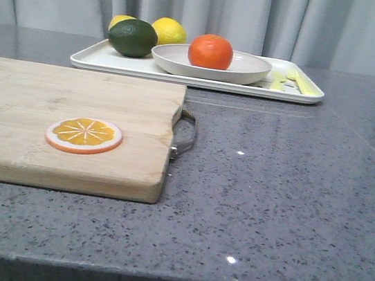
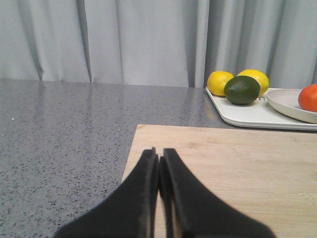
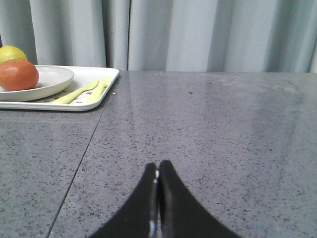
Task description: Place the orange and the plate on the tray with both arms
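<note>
The orange (image 1: 210, 51) sits in the off-white plate (image 1: 246, 72), and the plate rests on the white tray (image 1: 94, 58) at the back of the table. The orange (image 2: 309, 97), plate (image 2: 287, 104) and tray (image 2: 247, 115) also show in the left wrist view, and the orange (image 3: 18, 74), plate (image 3: 52, 78) and tray (image 3: 106, 79) in the right wrist view. My left gripper (image 2: 159, 153) is shut and empty over the wooden cutting board (image 2: 237, 168). My right gripper (image 3: 158, 165) is shut and empty over bare counter. Neither gripper shows in the front view.
Two lemons (image 1: 169, 30) and a dark green avocado (image 1: 132, 37) lie at the tray's left end; a yellow-green fork and spoon (image 1: 290, 79) at its right end. The cutting board (image 1: 50, 121) carries an orange slice disc (image 1: 83, 135) and has a metal handle (image 1: 187, 135).
</note>
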